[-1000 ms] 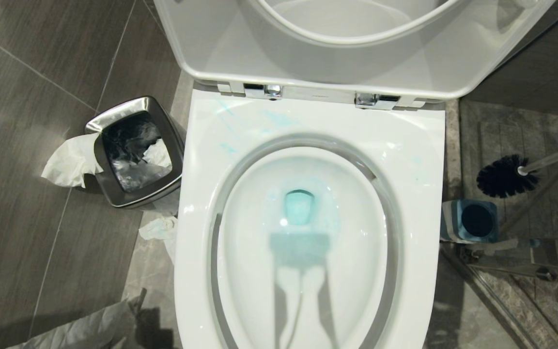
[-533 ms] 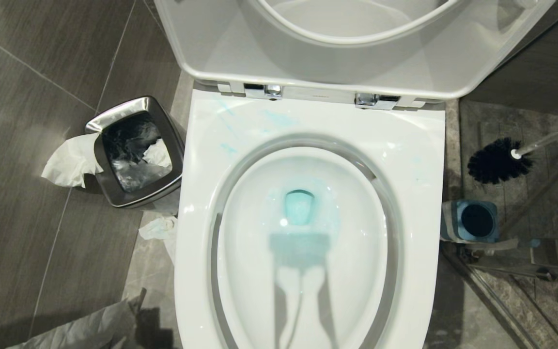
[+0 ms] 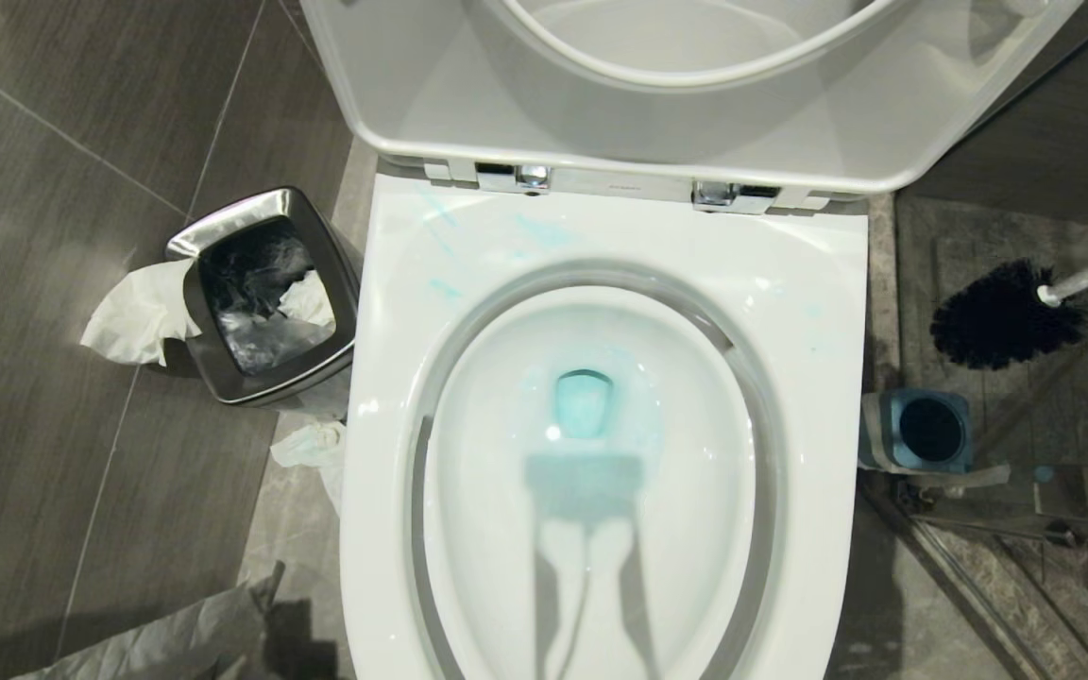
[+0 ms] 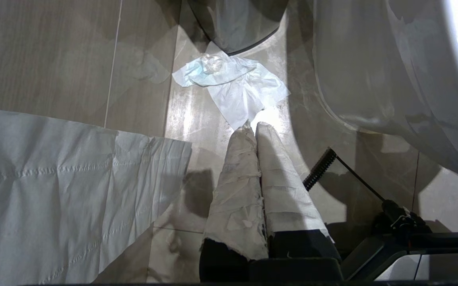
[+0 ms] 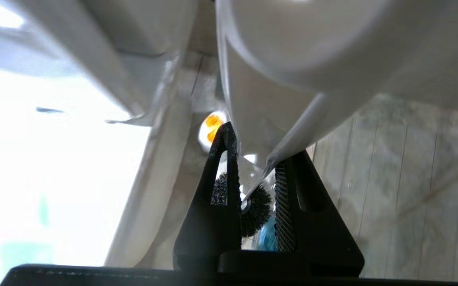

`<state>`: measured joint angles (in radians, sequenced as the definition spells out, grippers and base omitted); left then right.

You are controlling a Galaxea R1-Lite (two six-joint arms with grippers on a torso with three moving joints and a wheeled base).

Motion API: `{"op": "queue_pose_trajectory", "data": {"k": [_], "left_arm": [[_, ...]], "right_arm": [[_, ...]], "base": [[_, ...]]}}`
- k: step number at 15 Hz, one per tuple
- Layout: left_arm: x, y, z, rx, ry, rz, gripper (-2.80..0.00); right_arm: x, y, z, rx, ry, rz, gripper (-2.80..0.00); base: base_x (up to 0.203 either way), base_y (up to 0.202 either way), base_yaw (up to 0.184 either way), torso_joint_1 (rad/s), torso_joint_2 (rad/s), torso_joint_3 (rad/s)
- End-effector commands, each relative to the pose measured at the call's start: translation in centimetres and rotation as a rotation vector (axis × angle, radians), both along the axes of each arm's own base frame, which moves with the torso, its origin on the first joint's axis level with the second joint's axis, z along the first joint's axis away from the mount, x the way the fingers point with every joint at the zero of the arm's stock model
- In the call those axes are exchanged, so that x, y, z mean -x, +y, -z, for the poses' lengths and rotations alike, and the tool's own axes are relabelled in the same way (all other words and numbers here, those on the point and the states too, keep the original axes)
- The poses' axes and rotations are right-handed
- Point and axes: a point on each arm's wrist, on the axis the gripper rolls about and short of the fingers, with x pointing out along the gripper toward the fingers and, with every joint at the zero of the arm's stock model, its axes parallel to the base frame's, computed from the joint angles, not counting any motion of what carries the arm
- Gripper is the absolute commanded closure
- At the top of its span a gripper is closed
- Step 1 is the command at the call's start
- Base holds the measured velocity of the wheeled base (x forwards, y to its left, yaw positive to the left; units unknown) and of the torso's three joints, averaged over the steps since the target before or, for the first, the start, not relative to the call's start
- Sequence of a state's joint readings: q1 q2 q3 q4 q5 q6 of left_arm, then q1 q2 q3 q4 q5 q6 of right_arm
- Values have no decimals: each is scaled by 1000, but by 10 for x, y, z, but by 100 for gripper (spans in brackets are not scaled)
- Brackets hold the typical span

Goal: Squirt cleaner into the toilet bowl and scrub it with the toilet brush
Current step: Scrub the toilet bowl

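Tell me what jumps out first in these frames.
The open white toilet bowl fills the middle of the head view, with turquoise cleaner pooled at its drain and faint streaks on the back rim. To its right, the black-bristled toilet brush hangs in the air above its blue-topped holder, its handle clamped in the right end effector. Left of the bowl stands a steel waste bin spilling tissue.

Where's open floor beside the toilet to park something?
Bare pale floor in front of the square steel waste bin, nearer than the tissue. Crowded: white tissue by that bin, and the right side, with the blue-topped brush holder and black-bristled toilet brush.
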<state>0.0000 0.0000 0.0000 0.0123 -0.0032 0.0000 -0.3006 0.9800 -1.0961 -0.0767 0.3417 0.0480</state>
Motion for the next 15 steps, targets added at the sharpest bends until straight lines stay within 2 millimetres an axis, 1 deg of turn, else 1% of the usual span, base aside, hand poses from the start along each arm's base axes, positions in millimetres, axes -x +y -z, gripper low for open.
{"op": "queue_pose_trajectory", "data": {"k": [1,4,8,12,15], "left_arm": [[0,0,0,0,1,0,0],[0,0,0,0,1,0,0],[0,0,0,0,1,0,0],[0,0,0,0,1,0,0],[0,0,0,0,1,0,0]], "right_arm": [[35,11,-14,11,-21,-18,0],[57,19,-24,17,-21,-48,0],[77,25,-34,21,-19,-68,0],[94,31,-29,23,-1,-108,0],[101,34,-26,22,6,-116,0]], "base": [[0,0,0,0,0,0],[0,0,0,0,0,0],[0,0,0,0,0,0],[0,0,0,0,0,0],[0,0,0,0,0,0]]}}
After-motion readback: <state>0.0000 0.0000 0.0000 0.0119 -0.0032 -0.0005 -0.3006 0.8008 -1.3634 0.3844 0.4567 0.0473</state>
